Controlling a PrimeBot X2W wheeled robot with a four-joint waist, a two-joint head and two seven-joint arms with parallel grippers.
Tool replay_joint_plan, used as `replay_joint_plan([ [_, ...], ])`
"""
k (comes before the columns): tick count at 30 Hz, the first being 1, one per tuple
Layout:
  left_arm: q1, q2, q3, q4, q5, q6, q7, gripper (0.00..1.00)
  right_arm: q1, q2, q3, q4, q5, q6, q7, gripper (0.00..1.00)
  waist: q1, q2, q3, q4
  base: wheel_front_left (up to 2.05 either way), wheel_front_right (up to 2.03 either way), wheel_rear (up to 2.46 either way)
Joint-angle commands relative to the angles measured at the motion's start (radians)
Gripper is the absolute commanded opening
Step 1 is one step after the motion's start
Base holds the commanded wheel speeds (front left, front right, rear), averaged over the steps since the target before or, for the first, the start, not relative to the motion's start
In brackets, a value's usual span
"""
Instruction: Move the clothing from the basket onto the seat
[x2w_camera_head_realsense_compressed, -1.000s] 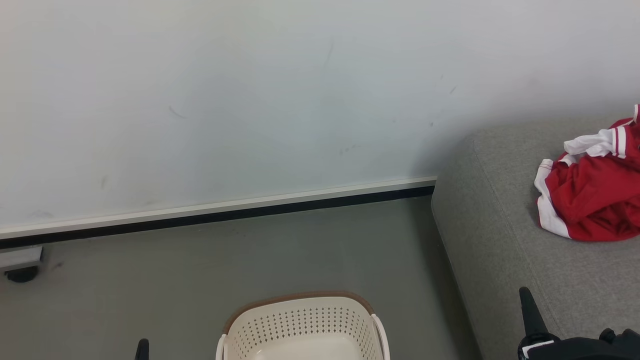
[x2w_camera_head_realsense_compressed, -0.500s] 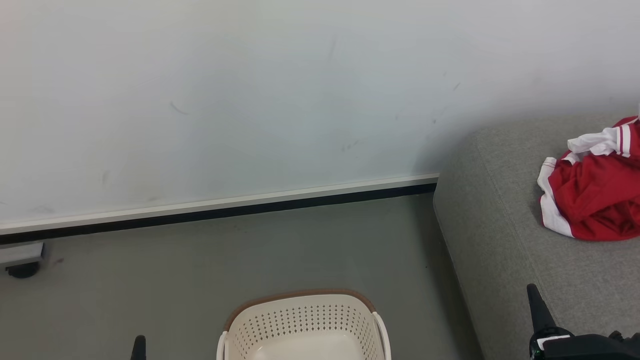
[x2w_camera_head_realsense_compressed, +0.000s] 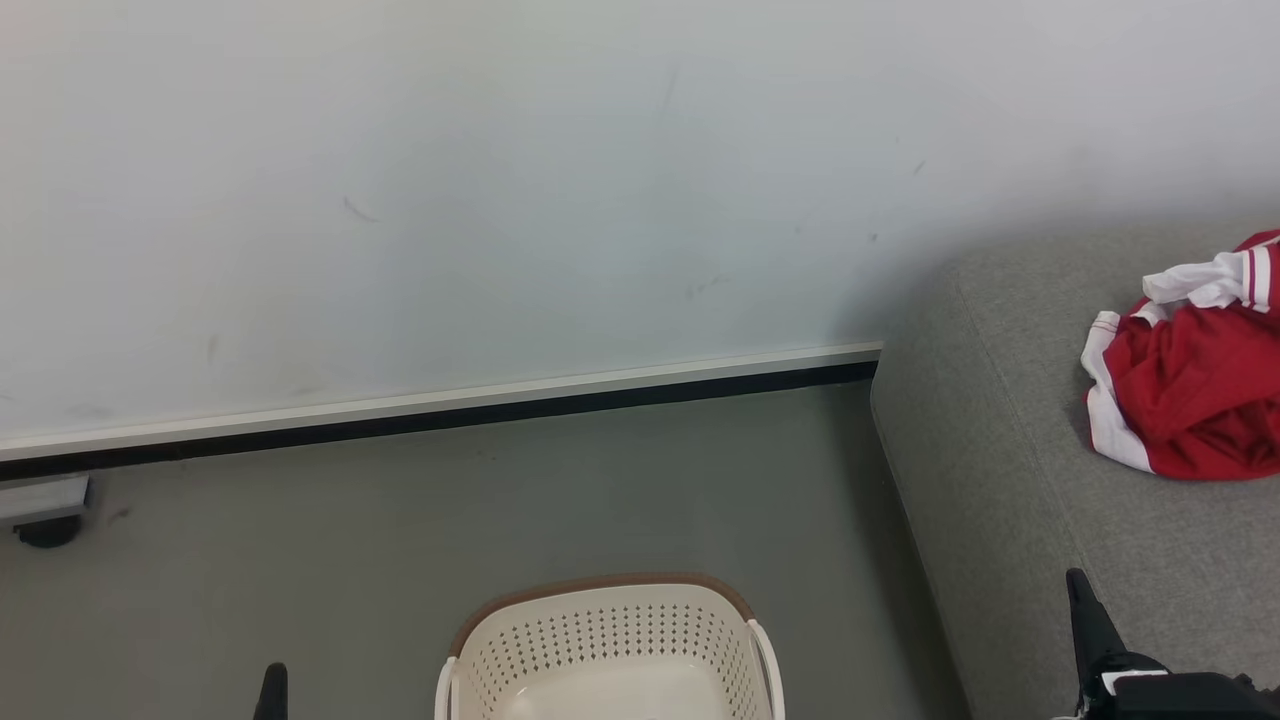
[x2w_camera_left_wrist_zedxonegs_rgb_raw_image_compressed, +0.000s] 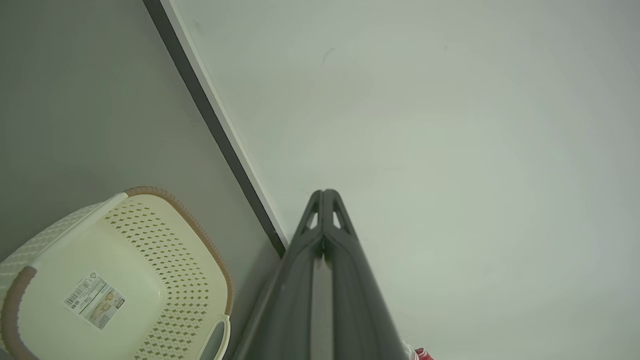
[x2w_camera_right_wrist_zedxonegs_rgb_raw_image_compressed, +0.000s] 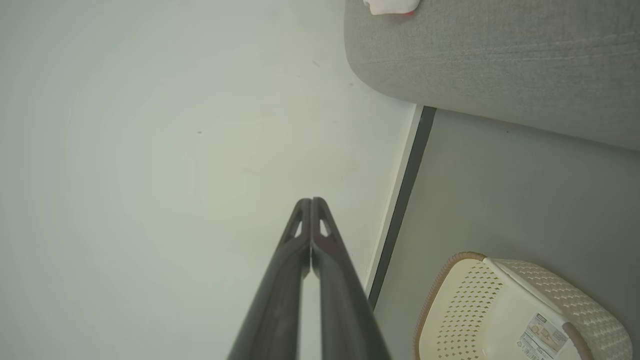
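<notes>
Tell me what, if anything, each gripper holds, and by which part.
Nothing is held: the dark left gripper and dark right gripper have jaws shut together, empty.

Head view: high, facing forward and down; wall (x2w_camera_head_realsense_compressed: 500, 180) far, basket (x2w_camera_head_realsense_compressed: 610, 640) at bottom edge.
Left wrist view: tilted, aimed at wall; basket near, lower left.
Right wrist view: tilted, aimed at wall; basket lower right.
Shared by all: basket, wall.

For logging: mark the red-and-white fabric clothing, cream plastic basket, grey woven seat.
red-and-white fabric clothing (x2w_camera_head_realsense_compressed: 1200, 410): head view, red folds
cream plastic basket (x2w_camera_head_realsense_compressed: 610, 640): head view, far wall
grey woven seat (x2w_camera_head_realsense_compressed: 1000, 500): head view, bare top
</notes>
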Motion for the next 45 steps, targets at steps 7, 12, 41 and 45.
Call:
replay_joint_plan([
  [7,-0.023,0.003,0.010,0.010,-0.080,-0.009,0.019,0.00,-0.020,0.011,-0.029,0.002,0.071,0.000,0.024,0.00,0.0000,0.0000,0.005,0.003,0.00,0.00,0.00],
  [12,-0.032,0.003,0.013,0.015,-0.119,-0.010,0.028,0.00,-0.022,0.016,-0.044,0.005,0.107,0.000,0.037,0.00,0.0000,0.0000,0.008,0.005,0.00,0.00,0.00],
  [41,-0.054,0.000,0.024,0.037,-0.272,-0.019,0.066,0.00,-0.030,0.040,-0.107,0.014,0.250,0.000,0.088,0.00,0.0000,0.0000,0.023,0.013,0.00,0.00,0.00],
  [45,-0.054,0.000,0.025,0.037,-0.272,-0.019,0.066,0.00,-0.030,0.041,-0.108,0.014,0.248,0.000,0.088,0.00,0.0000,0.0000,0.023,0.013,0.00,0.00,0.00],
])
